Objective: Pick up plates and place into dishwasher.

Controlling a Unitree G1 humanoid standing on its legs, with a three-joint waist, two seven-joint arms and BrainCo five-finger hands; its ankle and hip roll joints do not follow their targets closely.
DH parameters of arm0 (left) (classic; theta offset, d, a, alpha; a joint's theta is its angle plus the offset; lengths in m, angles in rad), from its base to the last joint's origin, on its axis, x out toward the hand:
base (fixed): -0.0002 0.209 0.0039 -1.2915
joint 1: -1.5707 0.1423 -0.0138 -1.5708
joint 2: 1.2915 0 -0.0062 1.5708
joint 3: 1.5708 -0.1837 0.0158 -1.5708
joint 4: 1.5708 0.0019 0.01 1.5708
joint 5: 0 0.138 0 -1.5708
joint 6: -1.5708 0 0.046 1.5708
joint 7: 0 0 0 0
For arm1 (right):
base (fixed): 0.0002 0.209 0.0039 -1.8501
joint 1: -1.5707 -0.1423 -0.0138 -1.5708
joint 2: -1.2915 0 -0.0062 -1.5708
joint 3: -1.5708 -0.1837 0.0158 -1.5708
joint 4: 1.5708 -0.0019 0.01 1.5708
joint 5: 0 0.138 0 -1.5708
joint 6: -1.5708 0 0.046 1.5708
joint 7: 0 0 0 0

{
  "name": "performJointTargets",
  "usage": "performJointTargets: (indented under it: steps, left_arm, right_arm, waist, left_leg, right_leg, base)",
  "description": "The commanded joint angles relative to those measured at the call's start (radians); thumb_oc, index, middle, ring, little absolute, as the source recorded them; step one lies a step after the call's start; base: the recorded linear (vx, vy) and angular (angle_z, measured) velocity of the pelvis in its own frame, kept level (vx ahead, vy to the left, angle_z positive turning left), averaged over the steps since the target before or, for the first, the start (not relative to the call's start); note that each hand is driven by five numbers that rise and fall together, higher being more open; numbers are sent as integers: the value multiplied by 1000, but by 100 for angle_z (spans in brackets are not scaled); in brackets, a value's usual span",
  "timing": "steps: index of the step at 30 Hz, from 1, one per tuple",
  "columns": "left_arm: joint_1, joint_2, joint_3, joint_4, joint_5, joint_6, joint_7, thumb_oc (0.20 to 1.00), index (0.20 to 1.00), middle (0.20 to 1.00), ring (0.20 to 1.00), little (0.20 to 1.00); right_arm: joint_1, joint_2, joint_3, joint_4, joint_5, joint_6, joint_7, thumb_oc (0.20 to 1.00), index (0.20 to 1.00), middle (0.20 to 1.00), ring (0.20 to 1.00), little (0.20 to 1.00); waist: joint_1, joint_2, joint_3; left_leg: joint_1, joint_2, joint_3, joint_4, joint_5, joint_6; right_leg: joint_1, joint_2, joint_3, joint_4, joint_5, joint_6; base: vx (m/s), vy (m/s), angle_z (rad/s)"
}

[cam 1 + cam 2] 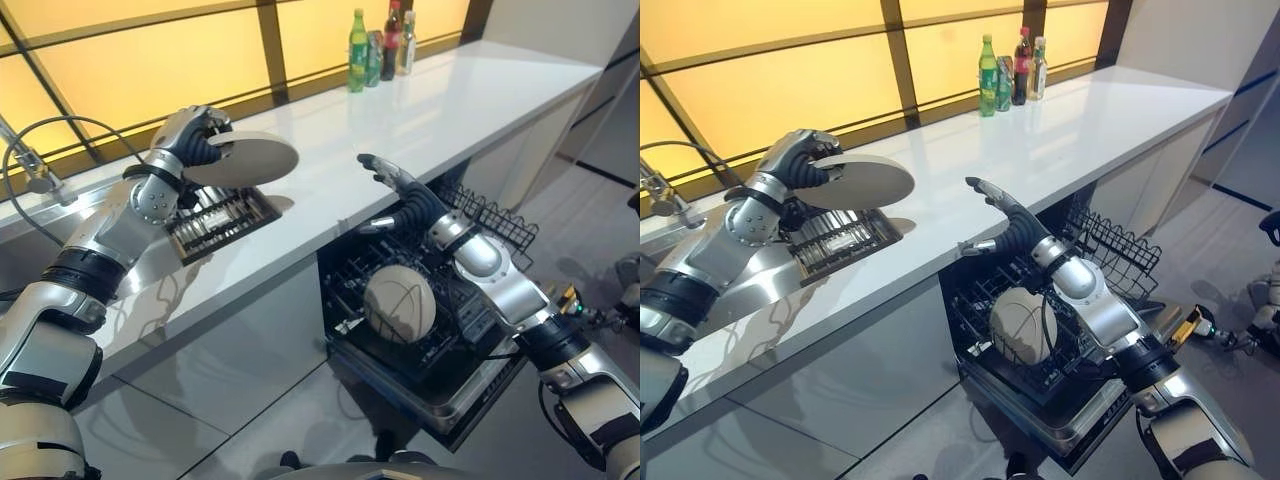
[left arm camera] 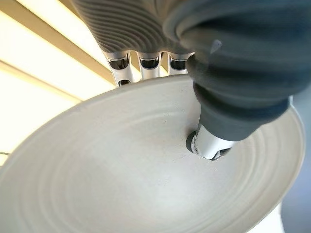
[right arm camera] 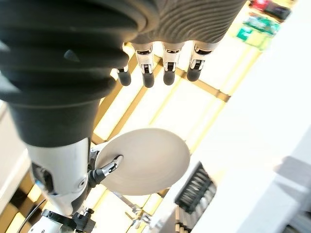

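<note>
My left hand (image 1: 195, 135) pinches a beige plate (image 1: 245, 160) by its rim, held steeply tilted above the black dish rack (image 1: 222, 220) on the white counter. In the left wrist view the thumb (image 2: 214, 141) presses the plate's face (image 2: 121, 179) and the fingers (image 2: 148, 62) wrap behind its edge. My right hand (image 1: 395, 185) hangs open above the counter's front edge, over the open dishwasher (image 1: 430, 330), fingers straight and pointing toward the plate (image 3: 146, 160). A second beige plate (image 1: 400, 303) stands on edge in the dishwasher's lower rack.
Several bottles (image 1: 380, 45) stand at the back of the counter (image 1: 450, 100) by the lit window. A sink faucet (image 1: 35, 170) rises at the far left. The dishwasher's upper wire rack (image 1: 490, 215) sticks out to the right of my right arm.
</note>
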Motion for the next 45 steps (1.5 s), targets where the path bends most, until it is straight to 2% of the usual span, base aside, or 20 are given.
performJointTargets:
  steps: [1,7,14,23,25,28,31,37,43,45]
  left_arm:
    - [-75,-12,28,-76,-48,-46,6,200,200,200,200,200]
    - [-87,-70,-3,-180,-76,-47,-43,200,200,200,200,200]
    - [-76,-103,-22,-252,-123,-45,-107,200,200,200,200,200]
    - [-43,-142,-23,-297,-175,-44,-164,200,200,200,200,200]
    - [-26,-149,-21,-302,-183,-53,-173,200,200,200,200,200]
    - [-7,-165,-17,-301,-185,-62,-184,200,200,200,200,200]
    - [21,-187,-6,-292,-194,-73,-192,200,200,200,200,200]
    - [46,-219,2,-284,-212,-93,-189,200,200,200,200,200]
    - [48,-230,6,-298,-216,-103,-179,200,200,200,200,200]
    - [49,-235,8,-307,-214,-101,-171,200,200,200,200,200]
  right_arm:
    - [-174,-3,29,41,-11,-12,-70,1000,1000,1000,1000,1000]
    - [-256,43,74,167,-15,12,-115,1000,1000,1000,1000,1000]
    - [-303,55,96,276,36,16,-128,1000,1000,1000,1000,1000]
    - [-345,74,96,329,84,12,-139,1000,1000,1000,1000,1000]
    - [-349,81,89,336,132,-19,-135,200,200,200,200,200]
    - [-351,106,63,337,250,-94,-101,200,200,200,200,200]
    - [-336,152,24,316,335,-118,-59,200,200,200,200,200]
    - [-309,196,-9,333,361,-113,-22,200,200,200,200,200]
    - [-288,186,-8,337,362,-99,14,200,200,200,200,200]
    - [-283,175,-6,334,318,-93,17,200,200,200,200,200]
  waist:
    - [51,11,7]
    - [82,2,-10]
    - [106,-6,-24]
    - [124,-11,-31]
    - [128,-11,-33]
    - [134,-11,-35]
    - [137,-10,-40]
    - [136,-11,-49]
    - [124,-13,-50]
    - [119,-15,-50]
  left_leg:
    - [2,-54,13,32,-144,27]
    - [12,-51,-8,35,-146,29]
    - [24,-49,-20,33,-148,30]
    - [31,-48,-33,29,-148,32]
    - [32,-47,-36,27,-147,32]
    - [34,-47,-39,26,-148,32]
    - [36,-47,-44,23,-149,33]
    - [36,-46,-43,23,-149,34]
    - [39,-42,-35,18,-147,35]
    - [41,-40,-30,19,-148,34]
  right_leg:
    - [76,-61,-25,32,-175,100]
    - [101,-60,-39,29,-180,95]
    - [120,-59,-50,23,-182,92]
    - [131,-55,-53,18,-183,88]
    - [134,-55,-53,17,-182,89]
    - [137,-54,-55,14,-182,87]
    - [138,-54,-54,12,-182,87]
    - [139,-54,-50,12,-183,87]
    - [139,-48,-41,12,-183,84]
    - [140,-47,-37,11,-183,84]
  base:
    - [11,-51,12]
    - [20,-67,13]
    - [11,-38,5]
    - [1,-3,0]
    - [-6,-5,2]
    - [-21,-11,4]
    - [-15,-13,4]
    - [-27,-9,4]
    - [-7,-1,0]
    - [0,0,0]
